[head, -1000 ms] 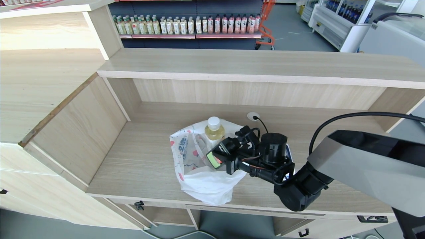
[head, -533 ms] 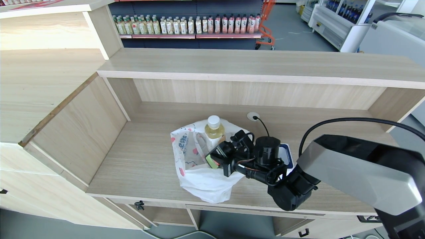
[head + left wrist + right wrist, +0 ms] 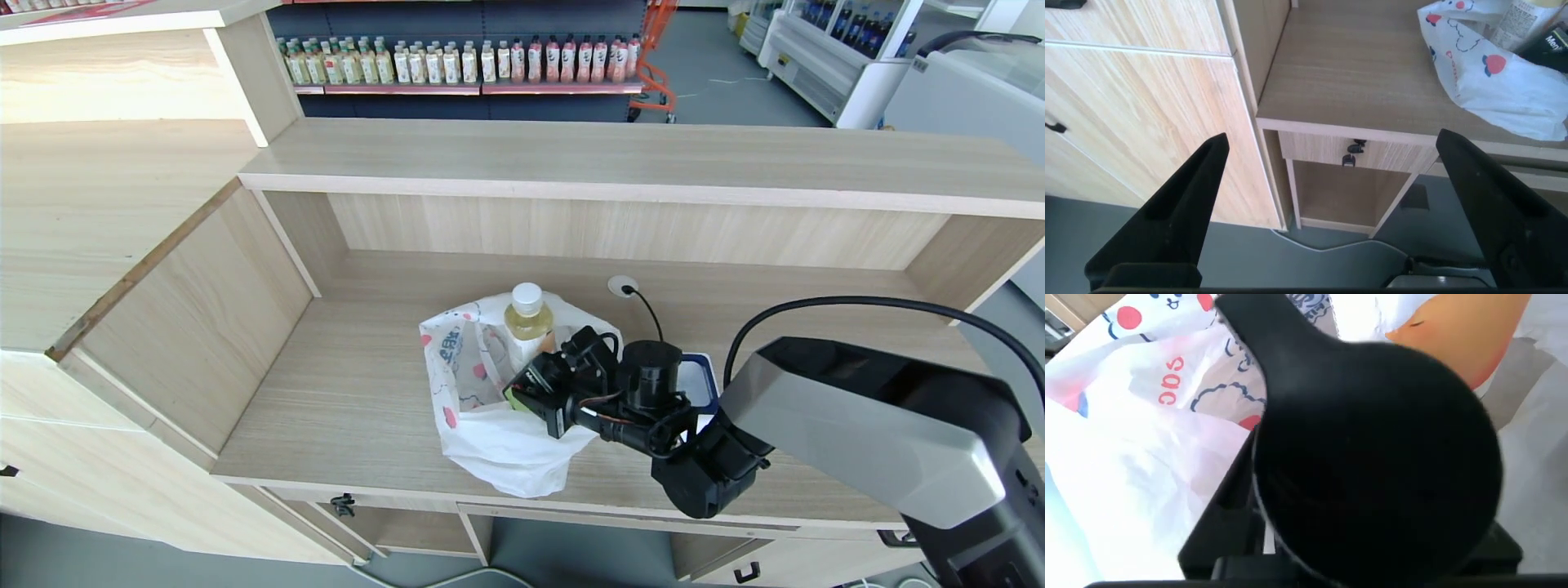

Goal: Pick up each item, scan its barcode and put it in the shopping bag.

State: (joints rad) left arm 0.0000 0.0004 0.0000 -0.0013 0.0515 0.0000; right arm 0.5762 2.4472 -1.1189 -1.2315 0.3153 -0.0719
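A white shopping bag [image 3: 490, 433] with red and blue prints stands open on the wooden counter [image 3: 343, 400]. Inside it stands a bottle [image 3: 527, 318] of yellow drink with a white cap. My right gripper [image 3: 539, 388] is at the bag's mouth, letting go of a black item [image 3: 519, 398] with a green label. In the right wrist view that black item [image 3: 1372, 457] looms large over the bag [image 3: 1143, 449]. My left gripper [image 3: 1327, 220] hangs open and holds nothing, high beside the counter's front edge, with the bag [image 3: 1494, 73] off to one side.
A blue-rimmed scanner pad [image 3: 700, 377] lies just right of the bag, and its cable runs to a grommet [image 3: 623, 285] at the back. A raised shelf [image 3: 637, 163] overhangs the counter. Side walls close in the recess. Drawers [image 3: 1372, 155] sit under the counter.
My right gripper has carried the black item a little further down into the bag's mouth. The bag and bottle stay in place.
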